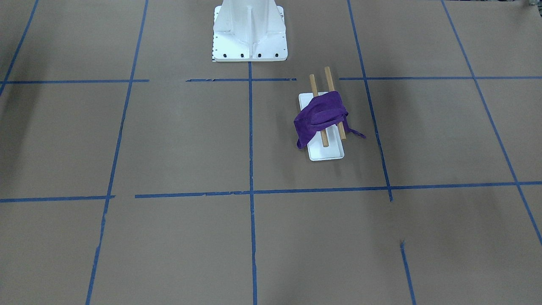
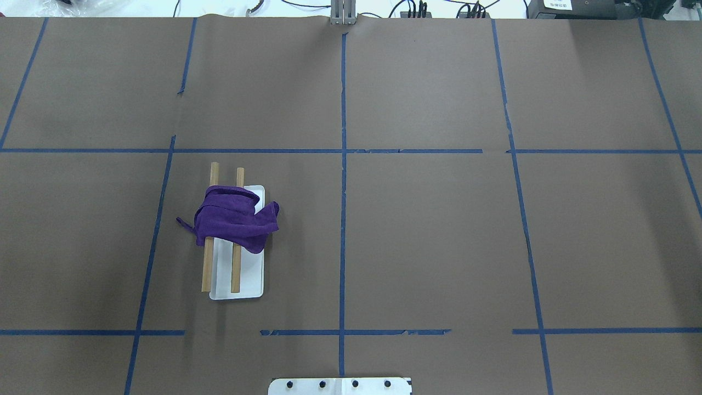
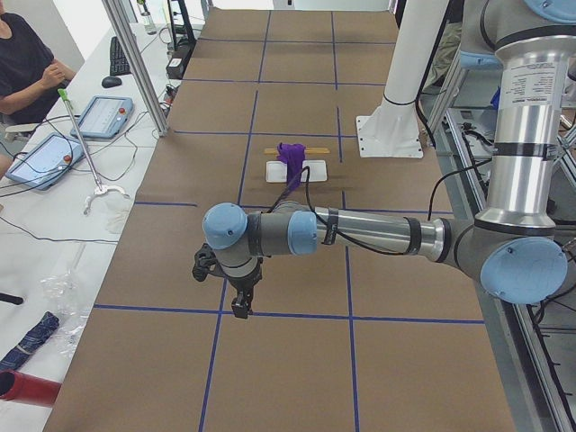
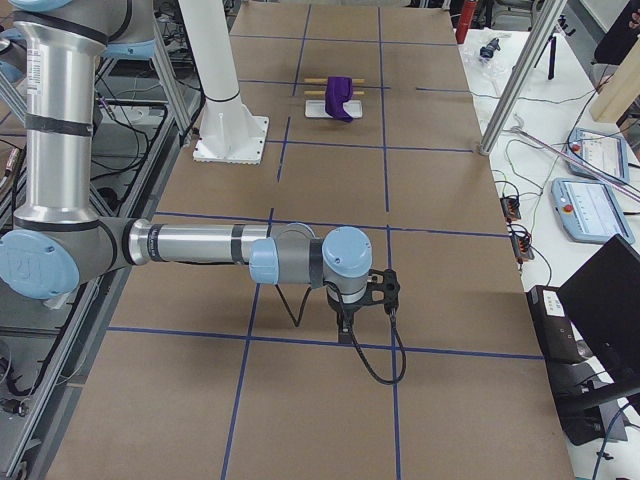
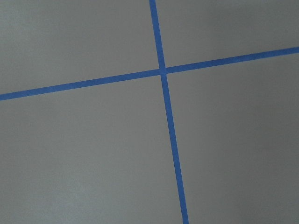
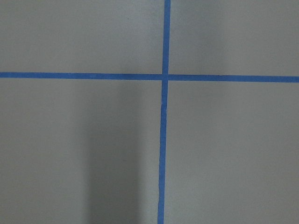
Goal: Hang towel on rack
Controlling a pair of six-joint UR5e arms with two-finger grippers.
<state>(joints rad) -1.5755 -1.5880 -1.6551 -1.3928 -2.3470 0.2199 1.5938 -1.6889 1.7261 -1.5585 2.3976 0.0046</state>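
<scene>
While the left gripper (image 3: 241, 304) hangs over the table: it points down near a crossing of blue tape lines, and only a side view shows it, so I cannot tell whether its jaws are apart or together.
Right gripper (image 4: 345, 325): points down close above the table near another tape crossing; it too shows in a side view only, so the set of its jaws cannot be told.
Wrist views: two, each showing one crossing of two tape lines (image 5: 162, 71) on brown paper, with no fingers in the picture.
Arms: two, the left arm (image 3: 360, 236) and the right arm (image 4: 200, 243), each stretched level over the table, both well apart from the rack.
Towel (image 1: 320, 117): one, purple, bunched and draped across both dowels around their middle; one side hangs over the edge of the base, and a thin strip trails off the other side to the table.
Rack (image 2: 208, 263): one, on the robot's left half of the table, made of two parallel wooden dowels (image 2: 236, 269) over one white tray-like base (image 2: 251, 277).
Pedestal (image 1: 249, 34): one, white, at the robot's side of the table, with four dark bolt holes along its front edge.
Table (image 2: 439, 230): covered in brown paper and marked into squares by the tape.
Operator (image 3: 22, 63): one, seated at a side bench.
</scene>
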